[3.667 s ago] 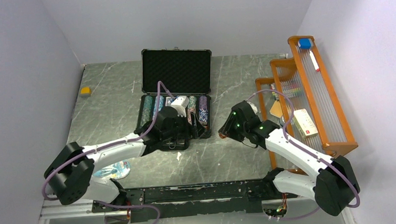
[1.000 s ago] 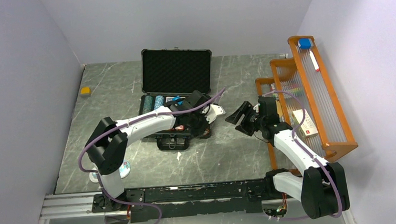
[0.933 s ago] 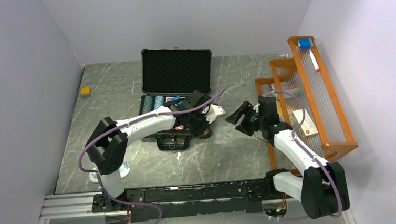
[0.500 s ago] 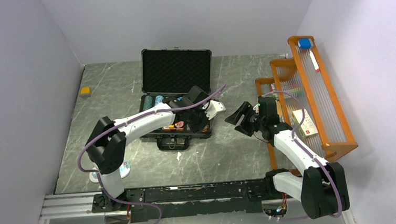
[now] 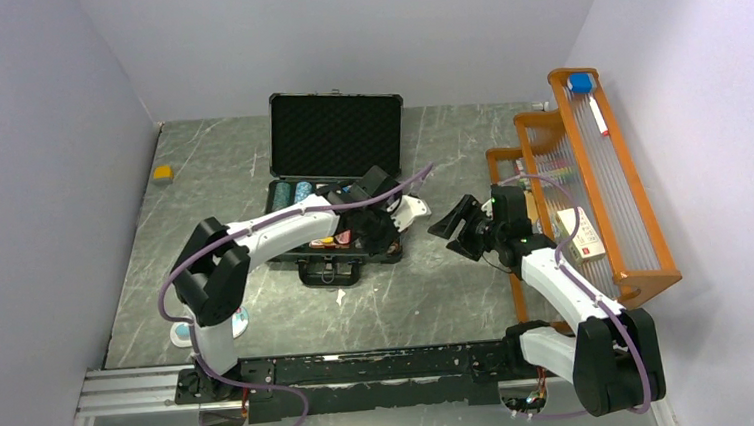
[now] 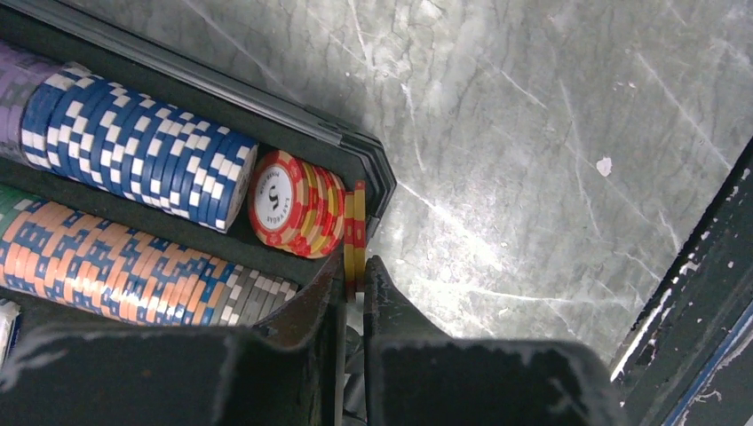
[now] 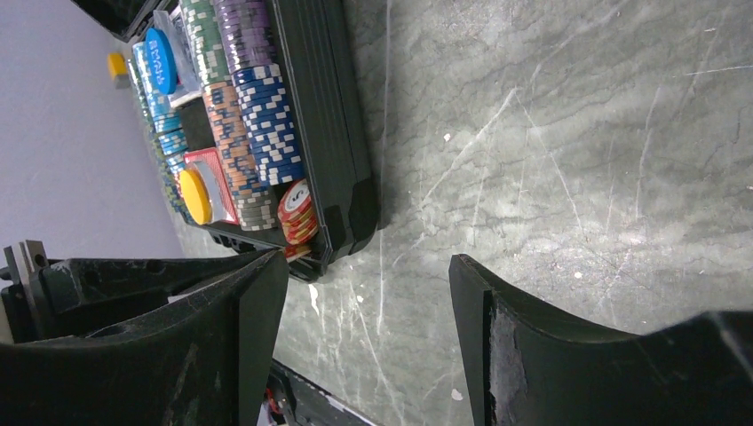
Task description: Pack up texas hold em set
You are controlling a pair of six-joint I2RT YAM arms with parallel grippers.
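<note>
Large "5" on the red chip face; blue disc lettering unreadable.

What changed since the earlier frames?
Left hand turned at the case's right end and is shut on red-yellow chips. Right hand opened wider between the case and the rack. Case lid stayed up, and the rack did not move.

Open case on the table, rack to its right.
The lid stands upright behind chips lying in rows; the left tool is at the case's near right corner, the right tool between case and rack; perhaps a disc lies by the left base.
</note>
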